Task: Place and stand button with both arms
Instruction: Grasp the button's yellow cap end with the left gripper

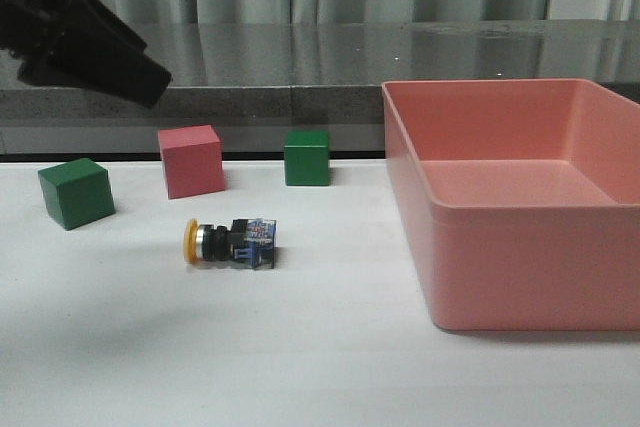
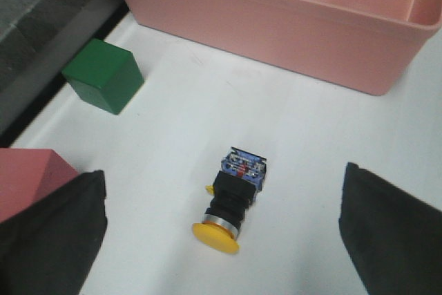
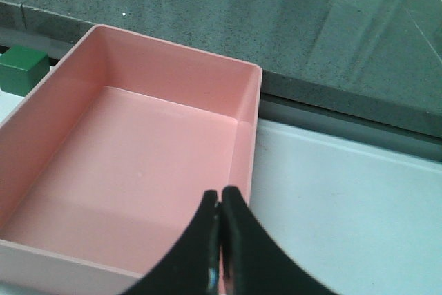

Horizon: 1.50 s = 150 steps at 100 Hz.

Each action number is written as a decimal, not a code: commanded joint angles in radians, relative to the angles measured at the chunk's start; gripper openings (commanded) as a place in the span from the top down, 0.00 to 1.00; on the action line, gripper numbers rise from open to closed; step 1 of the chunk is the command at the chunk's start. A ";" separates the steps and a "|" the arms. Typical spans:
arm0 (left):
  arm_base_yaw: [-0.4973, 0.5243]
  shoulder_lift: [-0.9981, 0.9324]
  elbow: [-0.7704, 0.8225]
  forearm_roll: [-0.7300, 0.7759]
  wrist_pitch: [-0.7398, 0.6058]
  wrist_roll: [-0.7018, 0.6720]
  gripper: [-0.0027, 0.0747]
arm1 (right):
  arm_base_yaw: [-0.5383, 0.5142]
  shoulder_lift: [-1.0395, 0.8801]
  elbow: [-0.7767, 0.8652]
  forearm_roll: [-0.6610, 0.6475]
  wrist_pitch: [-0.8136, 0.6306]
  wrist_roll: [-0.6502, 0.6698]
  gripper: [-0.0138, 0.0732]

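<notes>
The button lies on its side on the white table, yellow cap to the left, bluish base block to the right. It also shows in the left wrist view, between the two wide-apart fingers. My left gripper is open and empty, held above the button; its arm shows at the upper left of the front view. My right gripper is shut and empty, above the near right corner of the pink bin. The right gripper does not show in the front view.
A large pink bin stands at the right. A pink cube and two green cubes stand behind the button. A dark grey ledge runs along the table's far edge.
</notes>
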 commanded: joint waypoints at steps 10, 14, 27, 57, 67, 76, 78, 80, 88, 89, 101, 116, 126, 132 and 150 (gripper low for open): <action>0.006 0.031 -0.031 -0.067 0.021 0.012 0.12 | -0.006 0.001 -0.027 -0.001 -0.082 0.002 0.91; 0.006 0.040 -0.031 -0.067 0.021 0.012 0.12 | -0.006 0.001 -0.027 -0.001 -0.082 0.002 0.91; 0.003 0.070 -0.031 -0.081 0.033 0.088 0.12 | -0.006 0.001 -0.027 -0.001 -0.082 0.002 0.91; 0.005 0.192 -0.031 -0.278 0.085 0.475 0.12 | -0.006 0.001 -0.027 -0.001 -0.082 0.002 0.91; 0.005 0.240 -0.031 -0.306 0.108 0.490 0.12 | -0.006 0.001 -0.027 -0.001 -0.082 0.002 0.91; 0.005 0.262 -0.031 -0.305 0.126 0.490 0.12 | -0.006 0.001 -0.027 -0.001 -0.082 0.002 0.91; 0.005 0.265 -0.031 -0.305 0.126 0.490 0.12 | -0.006 0.001 -0.027 -0.001 -0.082 0.002 0.91; 0.005 0.270 -0.031 -0.302 0.126 0.490 0.12 | -0.006 0.001 -0.027 -0.001 -0.082 0.002 0.91; 0.005 0.280 -0.031 -0.312 0.126 0.490 0.12 | -0.006 0.001 -0.027 -0.001 -0.082 0.002 0.91; 0.005 0.279 -0.031 -0.314 0.126 0.490 0.12 | -0.006 0.001 -0.027 -0.001 -0.082 0.002 0.91; 0.005 0.286 -0.031 -0.314 0.126 0.490 0.12 | -0.006 0.001 -0.027 -0.001 -0.082 0.002 0.91; 0.005 0.290 -0.031 -0.314 0.116 0.490 0.12 | -0.006 0.001 -0.027 -0.001 -0.082 0.002 0.91; 0.005 0.302 -0.031 -0.314 0.116 0.490 0.12 | -0.006 0.001 -0.027 -0.001 -0.082 0.002 0.91; 0.005 0.311 -0.031 -0.312 0.116 0.490 0.12 | -0.006 0.001 -0.027 -0.001 -0.082 0.002 0.91; 0.005 0.336 -0.031 -0.314 0.075 0.496 0.12 | -0.006 0.001 -0.027 -0.001 -0.082 0.002 0.91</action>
